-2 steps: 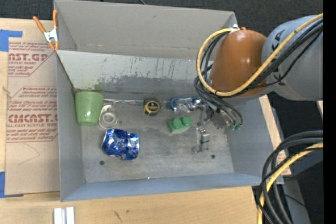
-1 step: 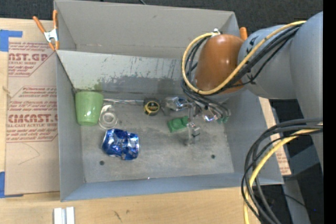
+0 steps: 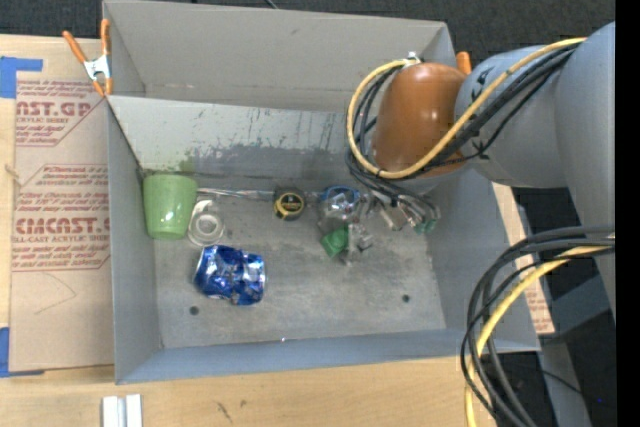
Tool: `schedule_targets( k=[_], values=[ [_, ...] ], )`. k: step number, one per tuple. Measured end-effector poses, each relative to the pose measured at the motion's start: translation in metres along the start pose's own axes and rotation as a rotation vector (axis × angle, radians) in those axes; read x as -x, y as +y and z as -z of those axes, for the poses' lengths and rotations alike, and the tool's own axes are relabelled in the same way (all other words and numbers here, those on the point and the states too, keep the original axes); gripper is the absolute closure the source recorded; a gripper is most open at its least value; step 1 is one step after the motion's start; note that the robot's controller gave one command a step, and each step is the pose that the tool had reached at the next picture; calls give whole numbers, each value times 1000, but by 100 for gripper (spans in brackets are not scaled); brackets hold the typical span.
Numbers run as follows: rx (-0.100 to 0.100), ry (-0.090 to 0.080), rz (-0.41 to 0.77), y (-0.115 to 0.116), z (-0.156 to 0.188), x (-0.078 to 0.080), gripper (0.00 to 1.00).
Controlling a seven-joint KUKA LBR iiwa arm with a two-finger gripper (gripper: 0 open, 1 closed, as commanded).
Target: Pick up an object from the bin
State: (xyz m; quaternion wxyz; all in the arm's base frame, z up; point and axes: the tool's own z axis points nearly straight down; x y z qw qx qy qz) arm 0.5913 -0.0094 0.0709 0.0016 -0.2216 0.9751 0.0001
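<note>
ROBOT AT THE BIN: A robot arm [image 3: 540, 115], its wrist capped by an orange cover [image 3: 415, 115] and looped with yellow and black cables [image 3: 470, 130], reaches from the right into a grey metal bin [image 3: 140, 315]. The gripper [image 3: 362, 227] sits low over the bin floor, right of centre, amid a small cluster of things. A small green piece [image 3: 334, 242] lies just beside it on the near left, and a crinkled blue and silver scrap [image 3: 340, 202] lies just beyond that piece, toward the far wall. The cover and cables hide much of the gripper, so it cannot be told whether it is open or closed, or whether it has hold of anything. Left of the cluster, a small yellow and black round thing [image 3: 289, 205], possibly a tape measure, lies apart on the floor. Farther left, a pale green cup [image 3: 168, 203] lies on its side against the left wall, with a clear ring [image 3: 205, 223] just beside it. A crumpled blue wrapper [image 3: 230, 275] lies near those two, toward the near side of the bin and well apart from the gripper.
</note>
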Motion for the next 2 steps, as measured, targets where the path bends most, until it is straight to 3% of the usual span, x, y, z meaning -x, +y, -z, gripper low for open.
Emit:
schedule_targets(
  k=[1,2],
  values=[
    [-3,-7,10,25,118,5,100],
    [-5,-8,50,28,241,-22,100]
  ],
)
